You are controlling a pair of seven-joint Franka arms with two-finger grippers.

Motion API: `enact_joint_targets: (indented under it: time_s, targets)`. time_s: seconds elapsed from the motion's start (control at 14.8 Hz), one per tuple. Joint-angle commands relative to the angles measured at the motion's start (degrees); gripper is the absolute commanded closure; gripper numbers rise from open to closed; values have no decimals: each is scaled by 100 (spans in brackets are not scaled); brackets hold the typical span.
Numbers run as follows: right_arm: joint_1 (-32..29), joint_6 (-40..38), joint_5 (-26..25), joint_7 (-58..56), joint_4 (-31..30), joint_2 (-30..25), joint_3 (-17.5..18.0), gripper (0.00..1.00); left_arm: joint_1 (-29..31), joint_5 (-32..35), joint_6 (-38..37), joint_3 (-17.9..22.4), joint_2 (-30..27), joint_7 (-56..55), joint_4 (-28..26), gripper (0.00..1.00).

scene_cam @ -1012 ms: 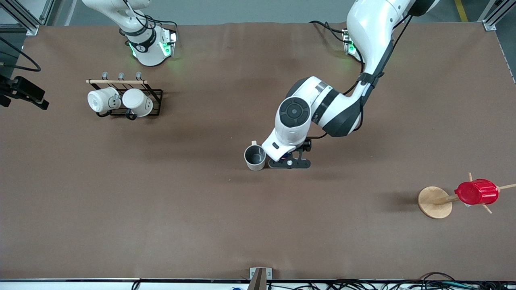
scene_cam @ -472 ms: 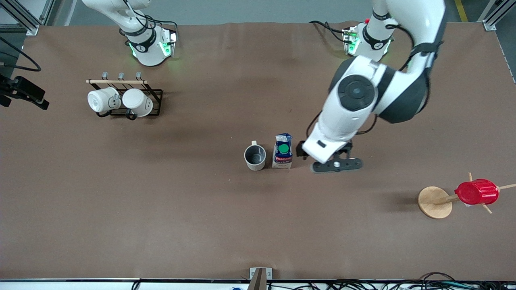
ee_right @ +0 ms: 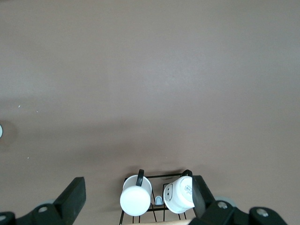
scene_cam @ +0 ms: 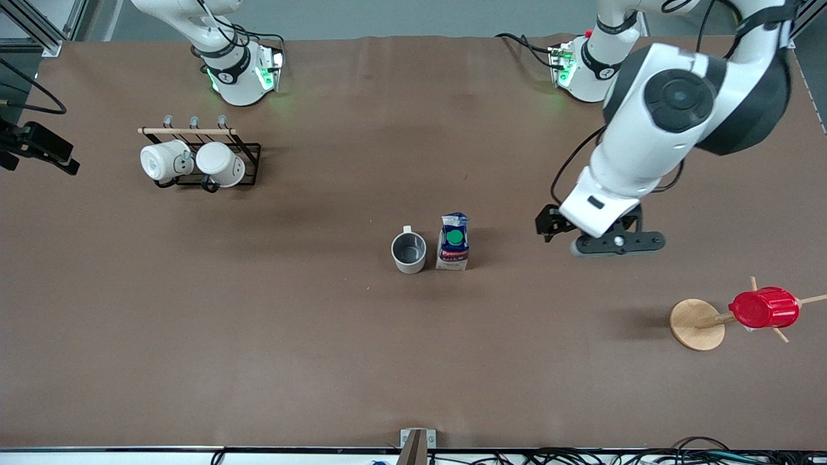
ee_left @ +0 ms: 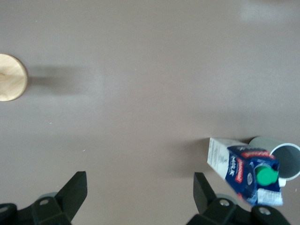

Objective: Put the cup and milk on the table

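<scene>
The cup [scene_cam: 408,252], off-white with a dark grey inside, stands upright on the brown table [scene_cam: 258,336] near its middle. The milk [scene_cam: 453,243], a blue and white carton with a green cap, stands right beside it toward the left arm's end. My left gripper [scene_cam: 591,236] is open and empty, up in the air over bare table toward the left arm's end from the milk. The left wrist view shows its open gripper [ee_left: 139,187] with the milk [ee_left: 243,168] and cup [ee_left: 281,157] off to one side. My right gripper [ee_right: 138,183] is open and empty, waiting over the mug rack.
A black wire rack [scene_cam: 200,158] with two white mugs [ee_right: 136,199] stands near the right arm's base. A wooden stand [scene_cam: 696,324] holding a red ribbed cup [scene_cam: 764,308] is at the left arm's end, nearer the front camera.
My left gripper let go of the milk beside the cup, then rose and moved away toward the left arm's end. The milk and cup stay put.
</scene>
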Motion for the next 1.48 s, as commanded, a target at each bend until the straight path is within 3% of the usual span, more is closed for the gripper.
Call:
enact_joint_targets:
  time_s: [0.0,0.67,1.08,1.42]
  targets:
    - [-87,-22,61,-62,-42,-42,66,0,448,-345,-295,-53,-415,724,-231,0]
    - [-78,-48,70,-71,-42,-42,66,0,1363,-469,-989,-27,-1040,1701,-127,0]
    - [-78,-66,70,-71,-42,-42,66,0,1433,-469,-1772,44,-1040,1983,401,0]
    - [-78,-83,70,-71,-42,-42,66,0,1434,-478,-2133,35,-1251,1957,245,0]
